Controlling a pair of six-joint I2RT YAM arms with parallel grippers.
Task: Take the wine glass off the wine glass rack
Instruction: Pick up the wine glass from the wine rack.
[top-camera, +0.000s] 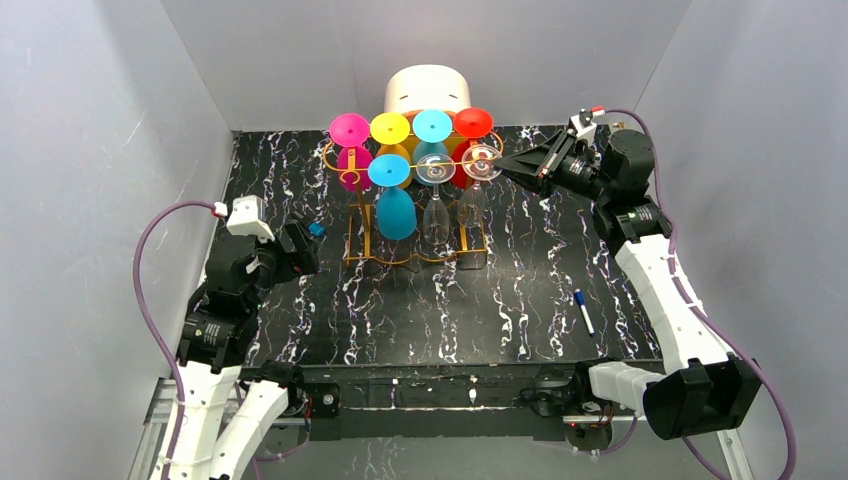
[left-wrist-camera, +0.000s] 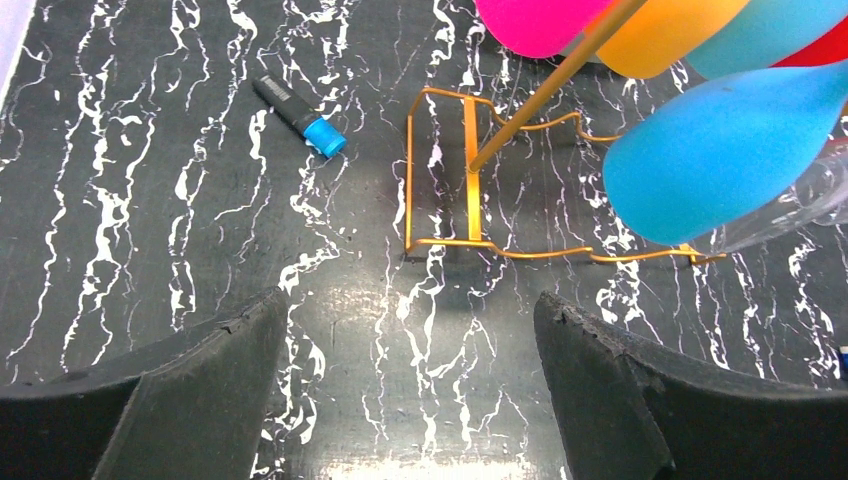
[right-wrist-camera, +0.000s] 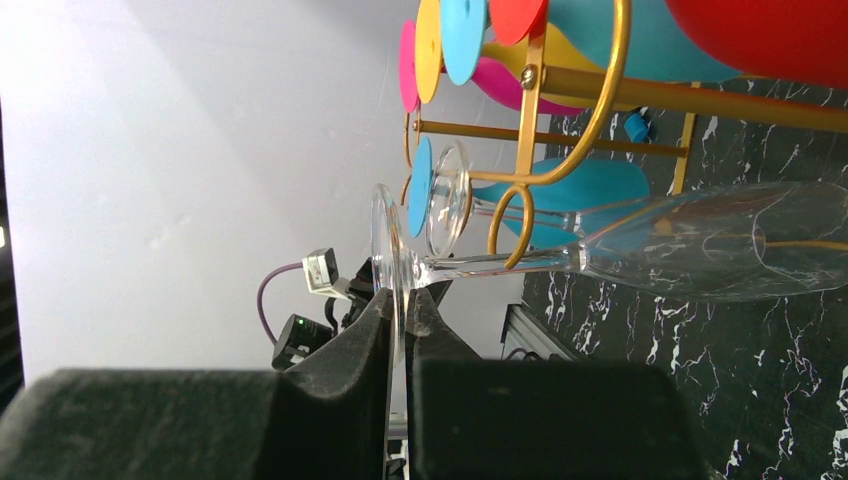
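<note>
**Right wrist view: tool gripping the clear glass's foot, glass not yet clear of the rack**

The right tool (right-wrist-camera: 400, 310) is pinching narrowly on the rim of the flat round foot (right-wrist-camera: 385, 250) of the clear, long-stemmed wine glass (right-wrist-camera: 690, 255). Its two dark fingers are pressing the thin disc from either side. The glass's stem is running past the curled scroll end of the tall orange-gold wire wine glass rack (right-wrist-camera: 610, 90), and the bowl is hanging below the rails. A second clear stemmed glass (right-wrist-camera: 448, 200) is hanging just beside it, and pink, yellow, blue and red plastic glasses are filling the other rails.

As a judgement, the grasp is looking done while the removal is remaining. The foot is sitting at the very end of its rail, the stem is crossing the scroll, and the glass is not yet free of the frame. What is left is drawing it out past the curl and away from its neighbour.

From above, the right arm is reaching up and forward from its base. Its forearm is rising along the right side of the black, white-veined worktop (top-camera: 520, 290), and its wrist is turning inward so the right tool (top-camera: 512, 166) is meeting the rack's top right corner sideways. The left arm is staying low and folded, and the left tool (left-wrist-camera: 405, 320) is gaping wide and holding nothing. It is facing the rack's rectangular base (left-wrist-camera: 470, 180) from well apart.
</note>
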